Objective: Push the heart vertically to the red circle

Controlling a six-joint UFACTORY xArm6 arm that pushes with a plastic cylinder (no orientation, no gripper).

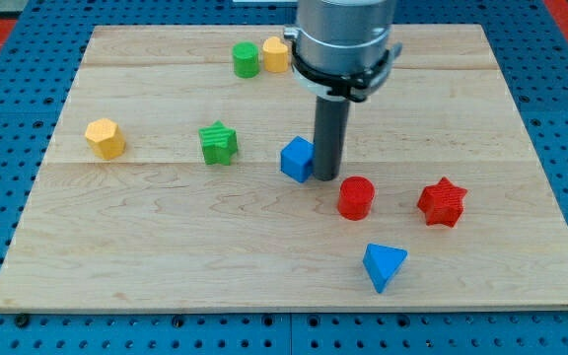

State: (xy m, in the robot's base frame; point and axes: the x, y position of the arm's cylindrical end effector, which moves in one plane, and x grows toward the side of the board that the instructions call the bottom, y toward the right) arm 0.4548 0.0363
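Tip [326, 179]: dark rod end, no claw carried, placed against the blue plastic cube [298, 159].
Heart: probably the yellow block [275, 55] near the top edge, shape unclear.
Red plastic cylinder [356, 197]: ridged, bare wooden board [166, 256] around it.

The board [166, 247] is pale wood with visible grain and a smooth, faintly satin finish. The blocks, such as the red circle [356, 197] and blue triangle [383, 266], look like matt, finely ridged plastic. The rod [327, 148] is dull dark metal or plastic under a shinier grey metal collar [343, 39].
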